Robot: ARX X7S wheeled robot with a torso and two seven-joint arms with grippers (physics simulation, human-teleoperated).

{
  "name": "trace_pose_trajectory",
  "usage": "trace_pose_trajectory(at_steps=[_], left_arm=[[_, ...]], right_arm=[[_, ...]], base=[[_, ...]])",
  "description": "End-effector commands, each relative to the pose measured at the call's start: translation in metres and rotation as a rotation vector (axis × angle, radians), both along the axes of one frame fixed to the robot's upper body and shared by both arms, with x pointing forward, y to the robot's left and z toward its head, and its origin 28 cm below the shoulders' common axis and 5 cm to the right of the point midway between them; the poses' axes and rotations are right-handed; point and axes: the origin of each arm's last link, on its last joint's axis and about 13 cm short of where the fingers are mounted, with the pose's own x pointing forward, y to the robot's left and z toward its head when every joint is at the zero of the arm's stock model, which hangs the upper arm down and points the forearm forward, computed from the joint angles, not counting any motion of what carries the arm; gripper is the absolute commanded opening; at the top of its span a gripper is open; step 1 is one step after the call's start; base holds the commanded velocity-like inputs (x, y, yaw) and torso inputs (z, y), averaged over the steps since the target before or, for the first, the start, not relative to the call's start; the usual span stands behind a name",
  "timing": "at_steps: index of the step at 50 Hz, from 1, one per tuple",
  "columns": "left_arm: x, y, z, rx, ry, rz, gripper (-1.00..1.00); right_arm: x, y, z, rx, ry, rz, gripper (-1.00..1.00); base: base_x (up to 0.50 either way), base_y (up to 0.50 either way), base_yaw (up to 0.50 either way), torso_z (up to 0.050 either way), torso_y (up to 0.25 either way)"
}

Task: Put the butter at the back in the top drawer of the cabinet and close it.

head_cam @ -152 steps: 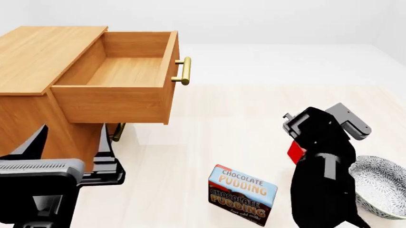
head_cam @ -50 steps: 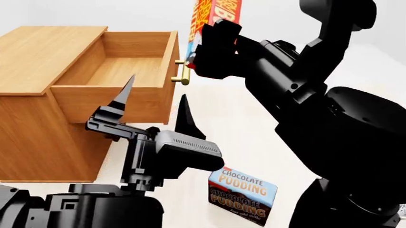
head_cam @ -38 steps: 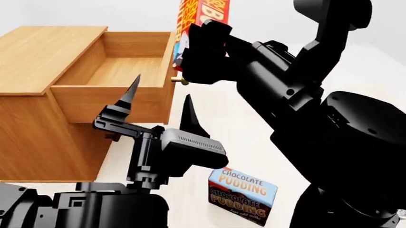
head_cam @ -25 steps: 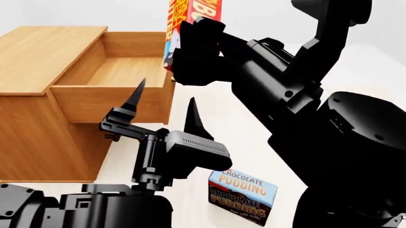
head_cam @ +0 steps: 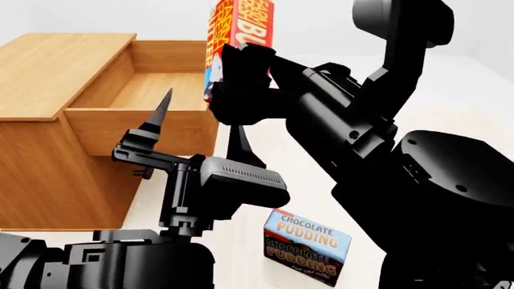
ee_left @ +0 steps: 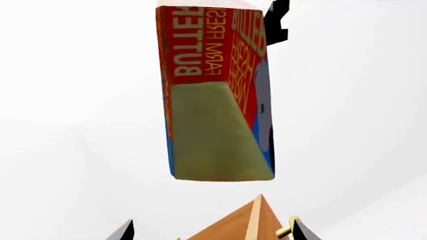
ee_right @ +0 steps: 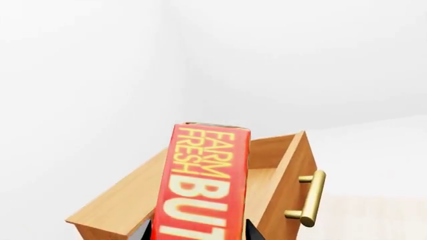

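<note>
While right pincer (head_cam: 241,72) clamps it — butter (head_cam: 233,36): red, yellow-lettered | left pincer (head_cam: 197,129) apart

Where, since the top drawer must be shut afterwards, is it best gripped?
By the brass bar handle on the front of the top drawer, coming straight at that front. The bar stands off the wood on posts, so jaws could probably close across it.

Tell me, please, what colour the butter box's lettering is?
Yellow on red, clearest on the butter in the right wrist view.
</note>
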Motion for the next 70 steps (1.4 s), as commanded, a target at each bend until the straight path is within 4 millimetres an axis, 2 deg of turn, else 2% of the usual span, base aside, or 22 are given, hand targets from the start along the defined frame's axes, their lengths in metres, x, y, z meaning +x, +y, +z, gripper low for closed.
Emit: trace_pose_trajectory(at_steps=[1,24,49,70], left_arm=[[-0.003,0.002,0.006,-0.015,-0.025,0.016,1.0],[0.0,-0.002,-0.001,-0.009,0.001,-0.005,1.0],[-0.009,-0.003,0.007,-0.024,-0.02,-0.02,1.0],[-0.009,-0.006,0.003,-0.032,-0.002,-0.034,1.0]], right_arm=[[-0.001,-0.001,0.001,0.013,-0.015,0.01,-1.0],[-0.007,0.005,0.001,0.009,-0.016,0.038,-1.0],[0.013,0.006,-0.011,0.002,0.033,0.019,-1.0],[0.013,0.011,-0.014,0.003,0.046,0.036,-1.0]], base=[[0.0,0.0,0.0,0.0,0.0],[0.0,0.0,0.0,0.0,0.001],[0.0,0.0,0.0,0.001,0.001],[0.0,0.0,0.0,0.0,0.001]])
